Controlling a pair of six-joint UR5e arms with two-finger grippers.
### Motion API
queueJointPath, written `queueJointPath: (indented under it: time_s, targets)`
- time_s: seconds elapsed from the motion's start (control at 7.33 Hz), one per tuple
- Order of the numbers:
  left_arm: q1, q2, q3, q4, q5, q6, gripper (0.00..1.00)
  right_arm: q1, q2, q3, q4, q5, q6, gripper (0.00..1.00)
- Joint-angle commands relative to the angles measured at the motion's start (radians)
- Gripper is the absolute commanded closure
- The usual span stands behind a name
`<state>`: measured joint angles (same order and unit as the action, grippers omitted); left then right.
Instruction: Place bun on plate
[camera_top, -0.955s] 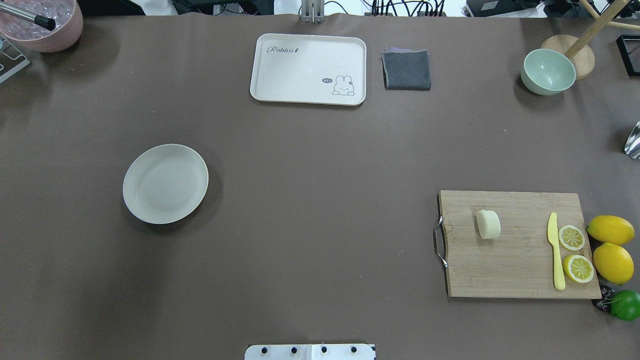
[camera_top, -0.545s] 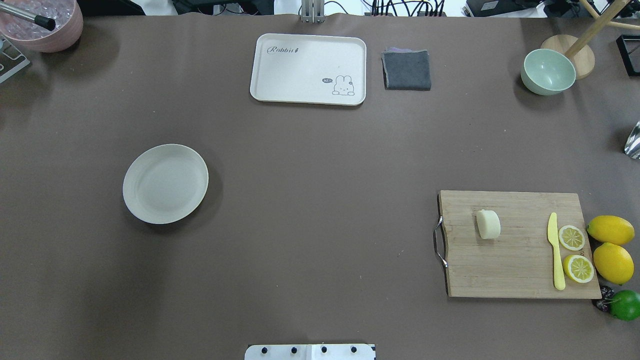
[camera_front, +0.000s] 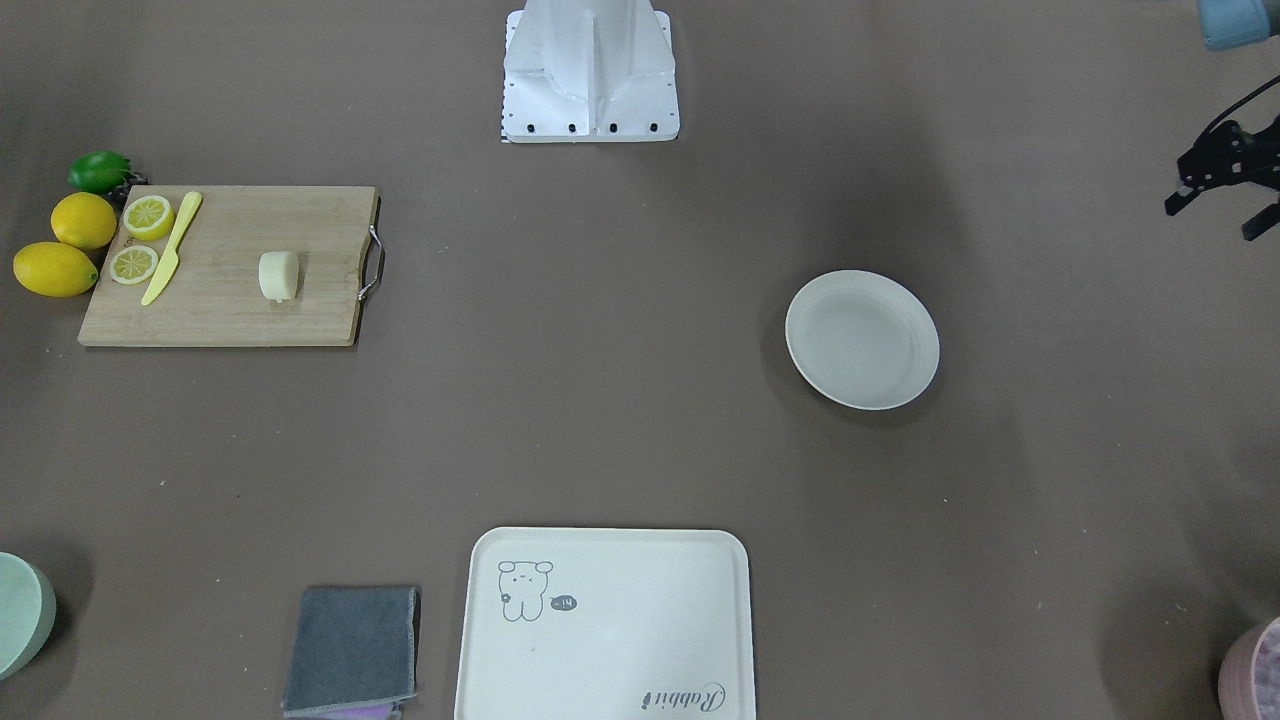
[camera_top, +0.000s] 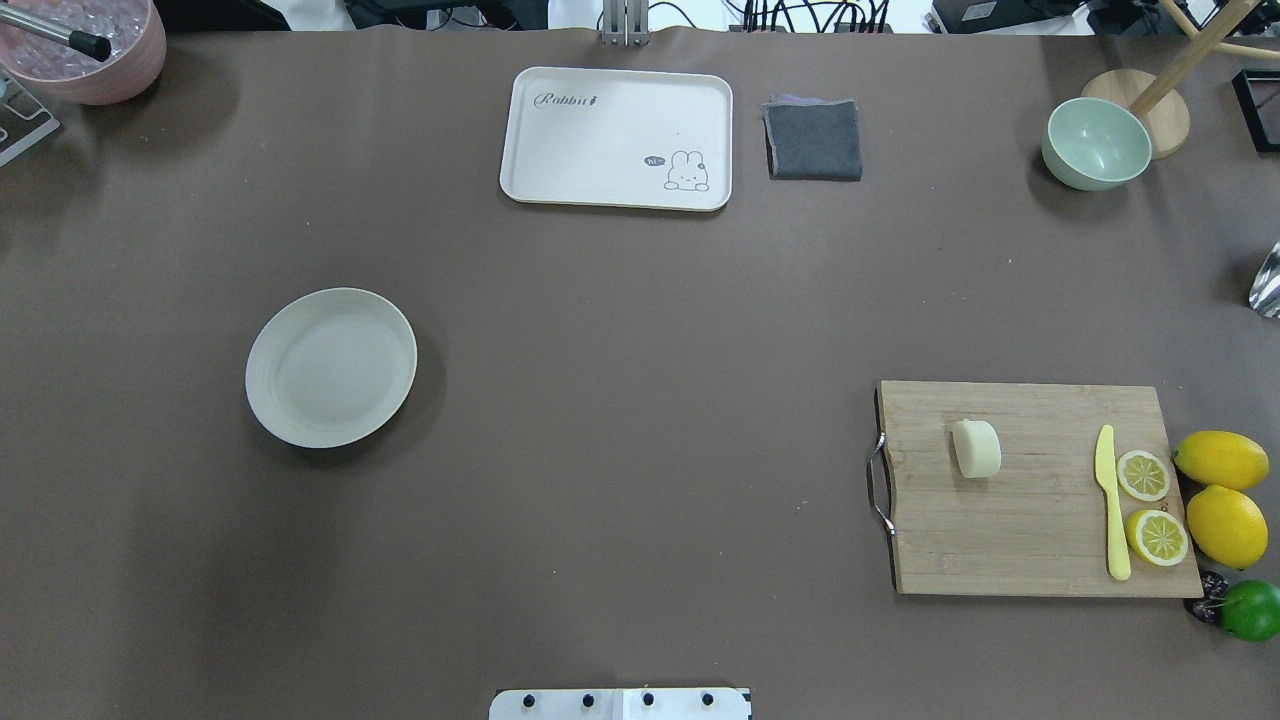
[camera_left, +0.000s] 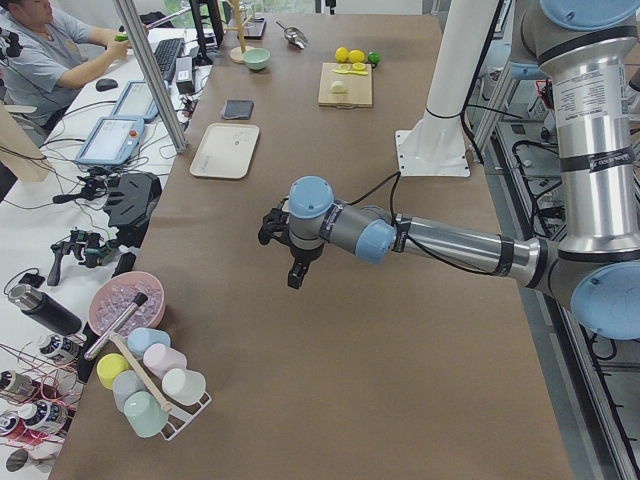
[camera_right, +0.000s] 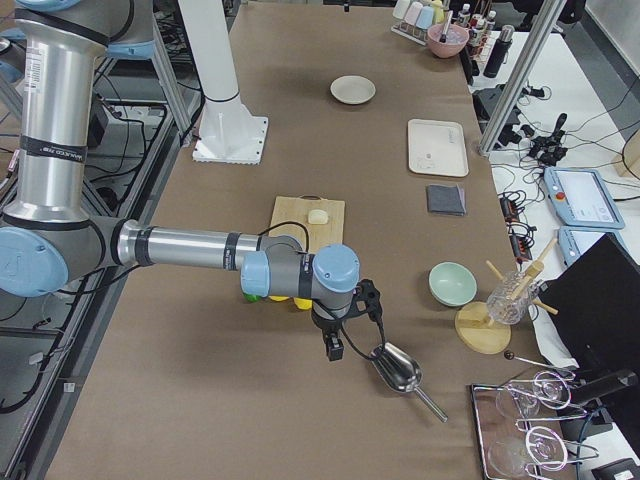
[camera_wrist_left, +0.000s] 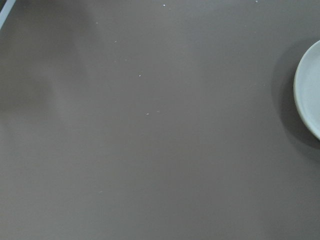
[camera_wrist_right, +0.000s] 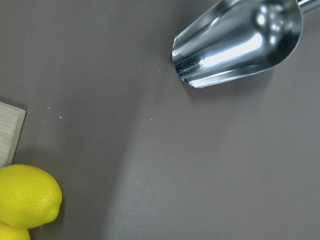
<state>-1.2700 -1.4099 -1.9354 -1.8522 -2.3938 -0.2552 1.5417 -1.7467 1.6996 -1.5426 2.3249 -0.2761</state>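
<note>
The bun, a small pale cream block, lies on the wooden cutting board at the right of the table; it also shows in the front view as the bun. The round off-white plate sits bare at the left, far from the bun, and the plate's rim shows at the left wrist view's right edge. My left gripper hangs open and holds nothing, beyond the plate toward the table's left end. My right gripper hovers past the board near the lemons; it is open.
On the board lie a yellow knife and two lemon halves. Whole lemons and a lime sit beside it. A metal scoop lies near my right gripper. At the back are a rabbit tray, a grey cloth and a green bowl.
</note>
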Motion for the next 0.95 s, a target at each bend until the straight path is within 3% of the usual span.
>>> queueJointPath:
  time_s: [0.0,0.27,0.41,0.82]
  targets:
    - [0.183,-0.046,0.007,-0.092,0.101,-0.302,0.03,-0.002,-0.002,-0.006,0.001,0.007,-0.002,0.0]
    - [0.326,-0.174,0.1,-0.096,0.137,-0.446,0.03,-0.002,-0.002,-0.012,0.001,0.007,-0.002,0.0]
    - [0.357,-0.191,0.105,-0.097,0.227,-0.461,0.03,-0.002,-0.002,-0.017,0.001,0.007,0.0,0.0]
    - [0.437,-0.26,0.168,-0.149,0.252,-0.654,0.04,-0.002,-0.002,-0.024,0.001,0.007,-0.002,0.0]
